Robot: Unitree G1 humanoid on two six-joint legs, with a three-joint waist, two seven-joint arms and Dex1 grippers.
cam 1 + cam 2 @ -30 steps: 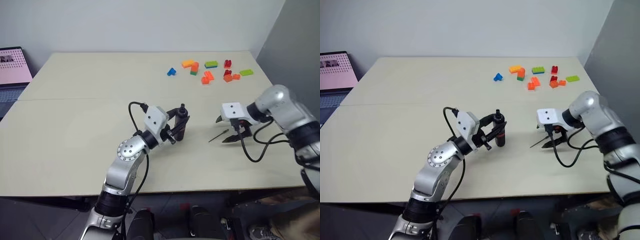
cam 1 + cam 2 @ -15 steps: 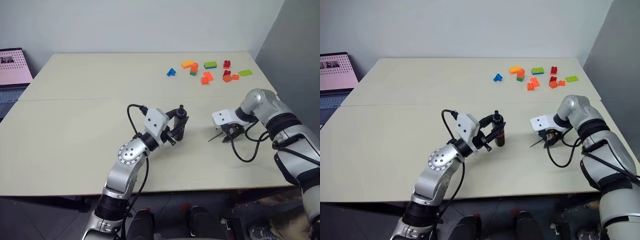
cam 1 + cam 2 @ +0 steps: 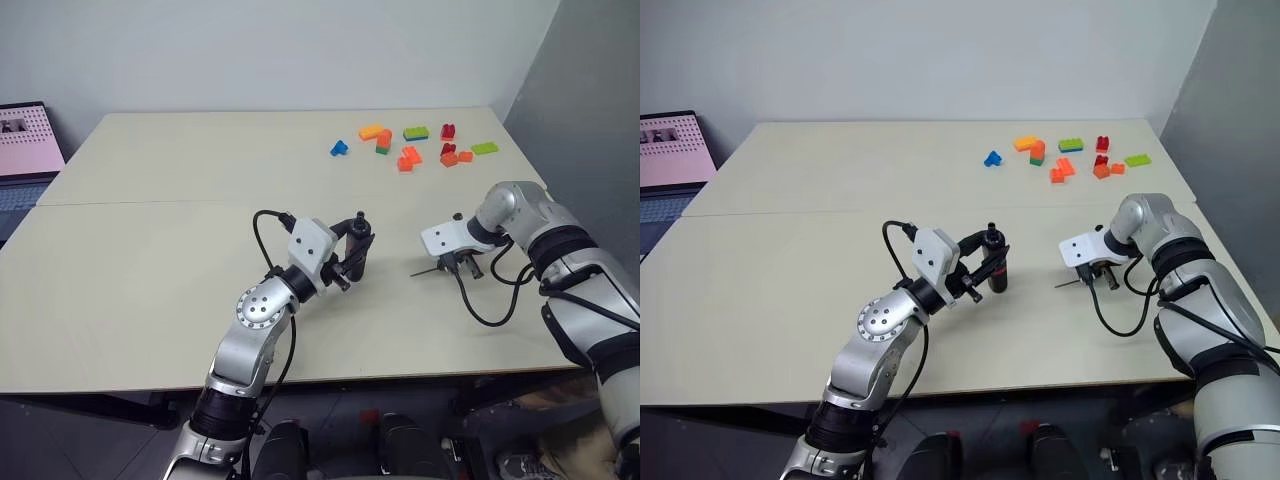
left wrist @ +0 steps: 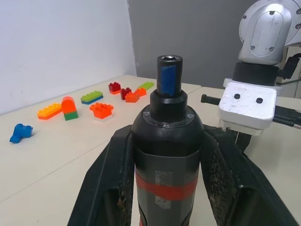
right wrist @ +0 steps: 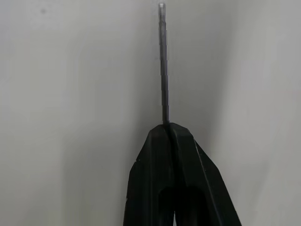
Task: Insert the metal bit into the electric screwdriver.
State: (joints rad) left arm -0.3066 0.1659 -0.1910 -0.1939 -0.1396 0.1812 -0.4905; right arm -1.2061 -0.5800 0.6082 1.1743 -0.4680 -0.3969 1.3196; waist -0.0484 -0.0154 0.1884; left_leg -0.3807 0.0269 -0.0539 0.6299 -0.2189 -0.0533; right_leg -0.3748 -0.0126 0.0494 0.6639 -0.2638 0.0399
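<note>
My left gripper [image 3: 356,252] is shut on the electric screwdriver [image 4: 167,141], which it holds upright above the table. The tool has a black body, a red band and a blue tip with an open socket at the top [image 4: 169,59]. To its right, my right gripper [image 5: 170,126] points down at the table and is shut on the metal bit [image 5: 163,61]. The bit [image 3: 428,270] is a thin grey rod that sticks out past the fingertips toward the screwdriver, low over the tabletop. A hand-width gap separates the bit's free end from the screwdriver.
Several coloured toy bricks [image 3: 405,145] lie scattered at the table's far right. A laptop [image 3: 25,140] stands off the table's far left corner. The beige table [image 3: 150,250] has a seam running across its middle.
My right gripper has sunk a little and gone from open to shut on the metal bit. The left gripper has stayed still with the screwdriver.
</note>
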